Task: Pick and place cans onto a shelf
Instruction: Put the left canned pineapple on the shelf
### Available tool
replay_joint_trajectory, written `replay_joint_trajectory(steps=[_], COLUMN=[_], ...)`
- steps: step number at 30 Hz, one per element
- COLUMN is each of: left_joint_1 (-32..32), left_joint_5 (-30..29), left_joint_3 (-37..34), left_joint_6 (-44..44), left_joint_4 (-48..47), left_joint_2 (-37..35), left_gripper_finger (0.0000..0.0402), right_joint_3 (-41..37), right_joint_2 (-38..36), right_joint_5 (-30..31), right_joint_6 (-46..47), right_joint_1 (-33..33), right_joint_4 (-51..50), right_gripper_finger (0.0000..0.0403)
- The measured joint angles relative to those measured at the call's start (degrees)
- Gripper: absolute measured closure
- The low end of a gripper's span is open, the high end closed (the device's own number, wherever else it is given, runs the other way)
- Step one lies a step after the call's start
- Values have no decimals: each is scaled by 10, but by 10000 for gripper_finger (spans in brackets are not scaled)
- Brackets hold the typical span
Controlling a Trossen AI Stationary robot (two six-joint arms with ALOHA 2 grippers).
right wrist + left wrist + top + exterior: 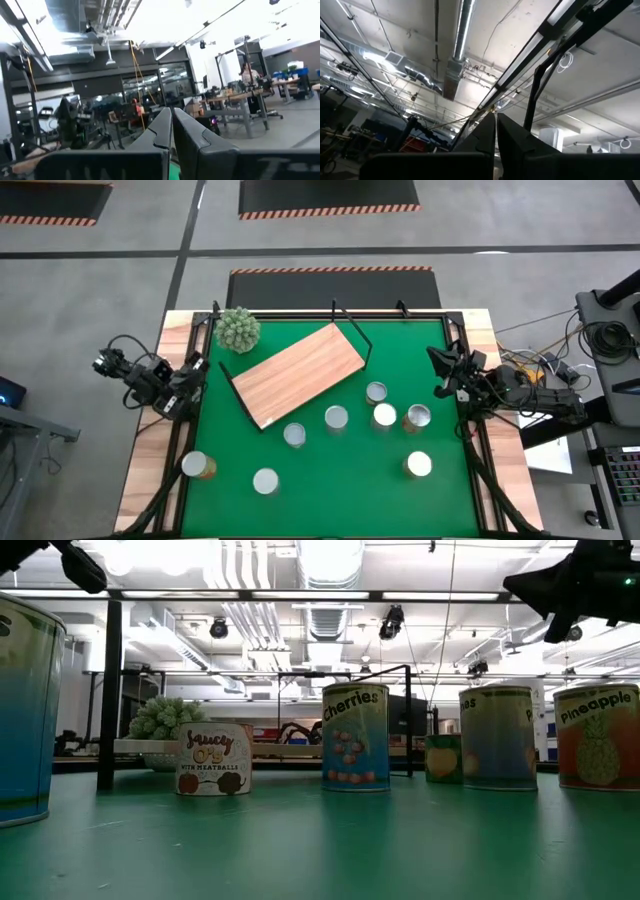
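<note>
The left gripper point(196, 366) has its fingers point(487, 137) pressed together on nothing, parked over the left edge of the bench point(330, 500) and aimed up at the ceiling. The right gripper point(440, 372) is likewise pinched shut and empty, fingers point(172, 130) meeting in a thin seam, sitting over the right edge.

Between them, the shelf point(298, 373) lies flat and askew on the green mat toward the far left, its black wire frame showing at the ends, with nothing on it. A spiky green plant point(238, 328) sits just beyond its far corner. The cans point(336, 417) all stand on the mat: five clustered from the middle to the middle-right, one nearer the right front, one toward the front, and a gold-sided can point(196, 467) at the front-left.

Risks, as I judge them: the clustered cans stand close, so fingers opening around one could knock its neighbour over. The shelf's skew and wire frame could catch a carried can on approach. A can set near the board's edge might tip off.
</note>
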Motion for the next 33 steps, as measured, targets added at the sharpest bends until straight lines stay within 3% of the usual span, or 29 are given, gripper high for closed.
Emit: replay_joint_trajectory(steps=[5, 8, 11, 14, 19, 22, 25, 27, 28, 33], left_joint_1=[0, 0, -1, -2, -9, -27, -50, -61, -64, -92], left_joint_5=[0, -9, -43, -92, -93, 12, 157, 235, 261, 258], left_joint_3=[15, 70, 147, 251, 480, 619, 733, 782, 792, 782], left_joint_6=[-25, -48, -128, -274, -683, -937, -1080, -1116, -1118, -1110], left_joint_4=[91, 80, 7, -194, -775, -1112, -1367, -1452, -1442, -1375], left_joint_2=[90, 155, 218, 267, 366, 461, 562, 619, 634, 674], left_gripper_finger=[402, 402, 402, 402, 402, 402, 402, 402, 402, 402], right_joint_3=[39, 57, 69, 72, 72, 72, 72, 72, 72, 72], right_joint_2=[12, 24, 38, 51, 63, 64, 63, 63, 63, 63], right_joint_5=[-4, -4, -4, -4, -4, -4, -4, -4, -4, -4], right_joint_6=[-29, -29, -29, -30, -31, -31, -31, -31, -31, -44], right_joint_1=[0, 0, 0, 0, 0, 0, 0, 0, 0, 0], right_joint_4=[-5, -30, -46, -46, -44, -42, -40, -40, -39, -21], right_gripper_finger=[394, 394, 394, 394, 394, 394, 394, 394, 394, 394])
